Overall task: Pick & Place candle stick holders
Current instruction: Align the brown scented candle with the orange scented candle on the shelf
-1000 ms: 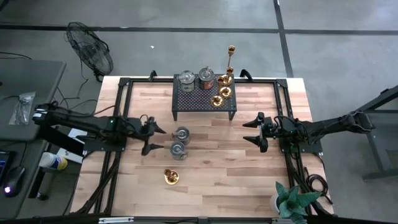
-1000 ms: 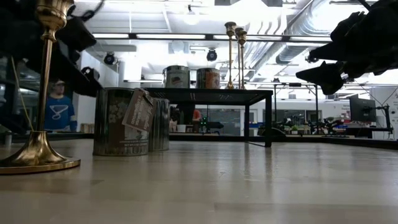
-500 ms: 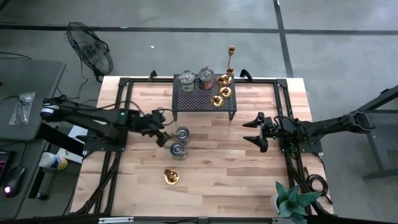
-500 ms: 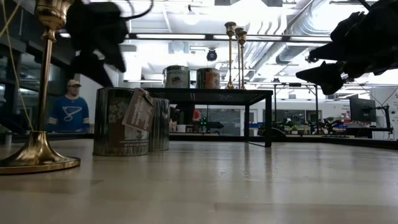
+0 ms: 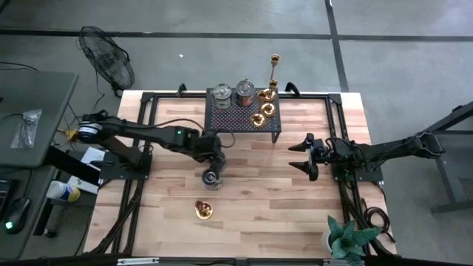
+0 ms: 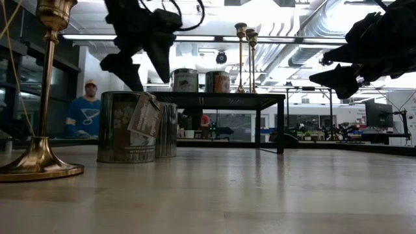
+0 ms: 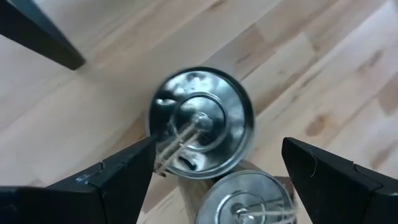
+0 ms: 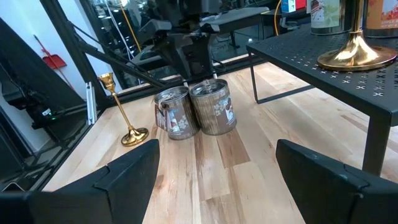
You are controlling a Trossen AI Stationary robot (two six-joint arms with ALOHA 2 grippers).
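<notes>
Two squat silvery cups stand side by side on the table's middle. The nearer one shows in the high view; the farther one is under my left gripper. My left gripper is open and points down, its fingers standing just above that cup on either side without touching it. A brass candlestick stands on its round base nearer the front. More silvery cups and brass candlesticks stand on the black stand. My right gripper waits open at the right.
The black perforated stand stands at the table's far middle, and a tall slender brass candlestick stands at its far right corner. A potted plant is at the near right corner. A person in a blue shirt is behind the table.
My left gripper has gone toward the table's right edge, from left of the two cups to over the farther one, and has tipped from level to pointing down. The cups have stayed where they were.
</notes>
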